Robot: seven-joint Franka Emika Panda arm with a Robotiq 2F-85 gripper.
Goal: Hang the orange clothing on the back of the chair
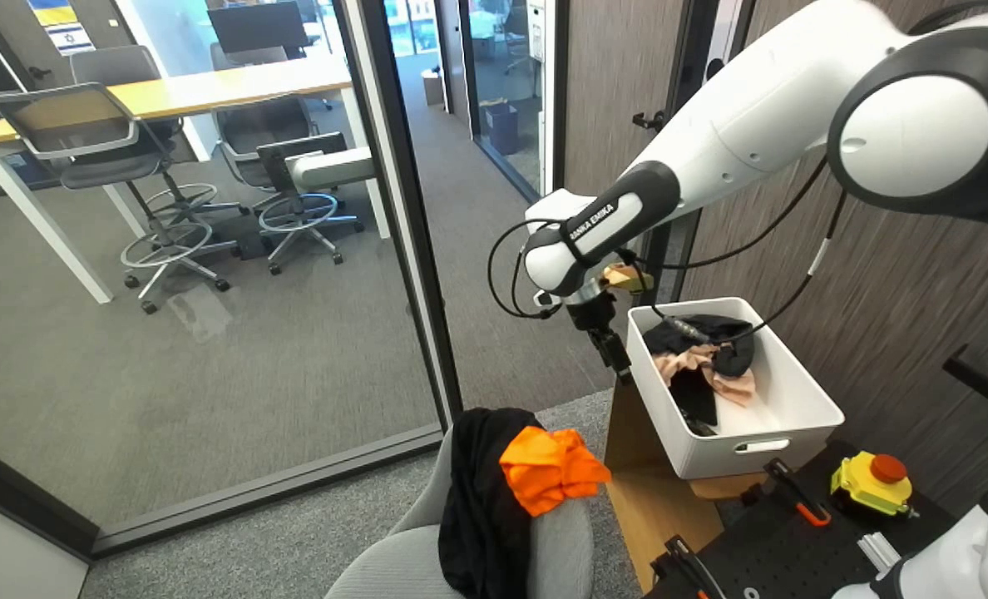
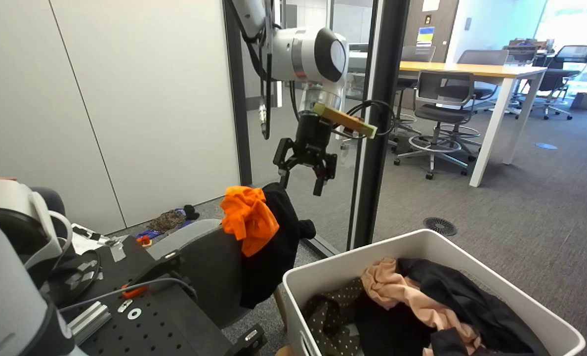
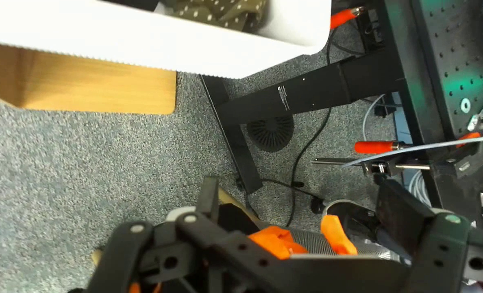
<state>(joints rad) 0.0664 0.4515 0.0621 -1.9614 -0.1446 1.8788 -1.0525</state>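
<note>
The orange clothing lies bunched over the top of the grey chair's backrest, on top of a black garment draped there. In an exterior view the orange clothing hangs partly down the outer side of the backrest. My gripper is open and empty, higher than the chair and apart from the orange clothing. In an exterior view the gripper is beside the bin's left side. In the wrist view parts of the orange clothing show beyond the open fingers; the rest is hidden by the gripper.
A white bin with black, peach and dotted clothes stands on a wooden stand. A black perforated table with clamps is beside the chair. A glass wall with a dark post stands behind. A yellow emergency stop sits on the table.
</note>
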